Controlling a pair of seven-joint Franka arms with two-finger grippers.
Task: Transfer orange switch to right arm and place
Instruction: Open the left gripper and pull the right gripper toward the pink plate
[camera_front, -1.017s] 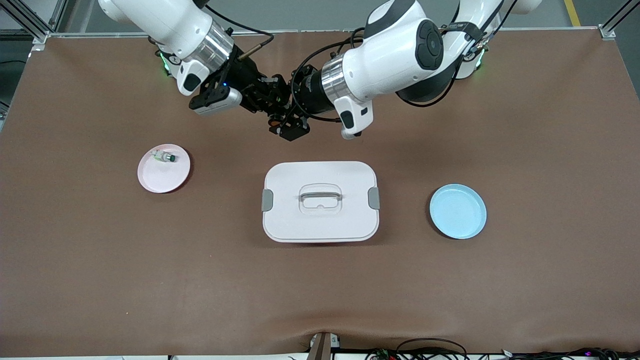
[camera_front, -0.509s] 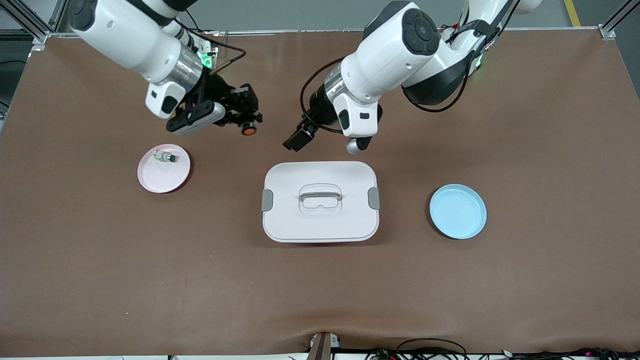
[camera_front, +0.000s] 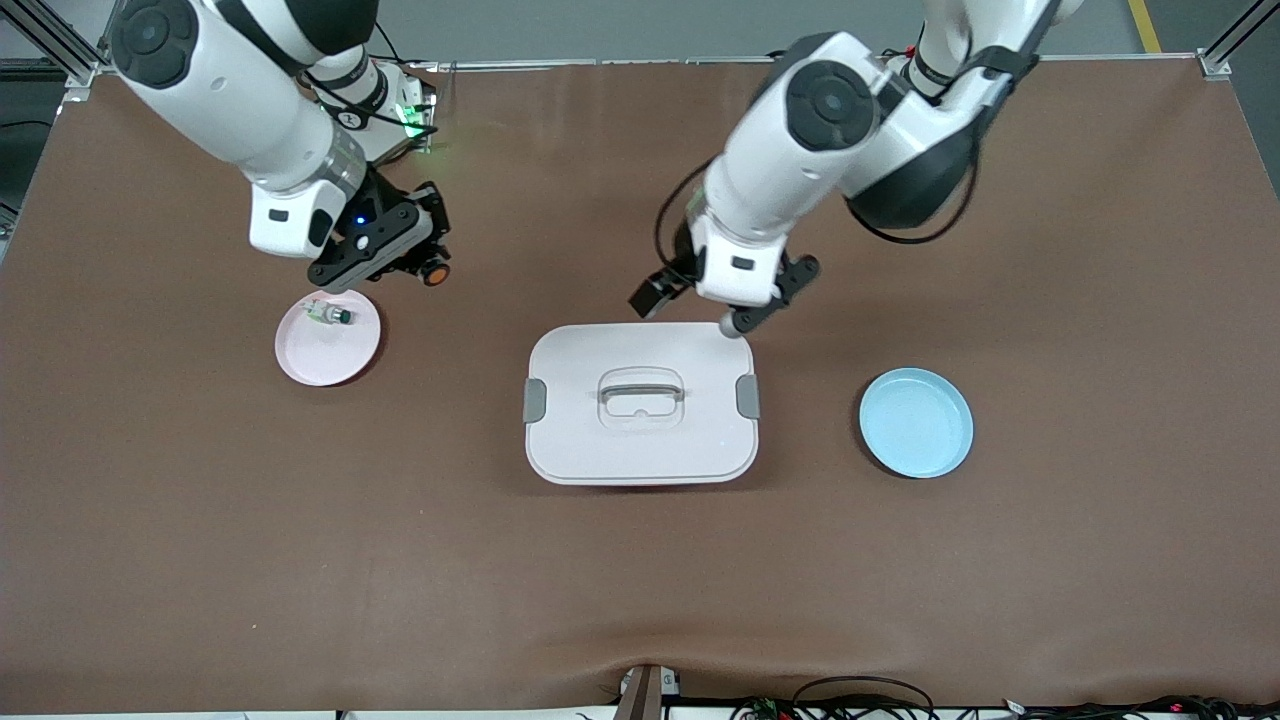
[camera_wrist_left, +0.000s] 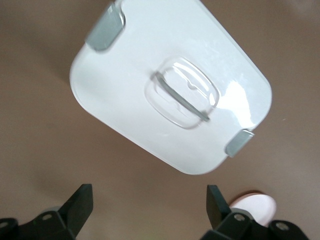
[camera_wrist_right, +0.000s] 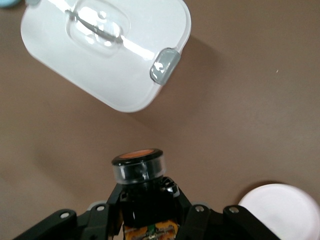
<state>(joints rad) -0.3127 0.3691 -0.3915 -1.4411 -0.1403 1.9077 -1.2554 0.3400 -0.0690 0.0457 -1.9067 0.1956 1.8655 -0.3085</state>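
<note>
From the front camera, the handover looks done: the right gripper (camera_front: 425, 265) hangs over bare desk (camera_front: 200, 560) just beside the pink plate (camera_front: 327, 338), jaws clenched on the orange switch (camera_front: 435, 273). That plate already carries a pale green-tipped part (camera_front: 328, 314), so I judge placing comes next, calling for a short carry over the plate and a gentle descent. The left gripper (camera_front: 705, 300) sits over the desk beside the white lidded box (camera_front: 640, 402), with the blue plate (camera_front: 916, 422) unused.

Left wrist view: jaws released, spread wide, nothing between them, the box below.

Right wrist view: the switch stands gripped, orange face out.
</note>
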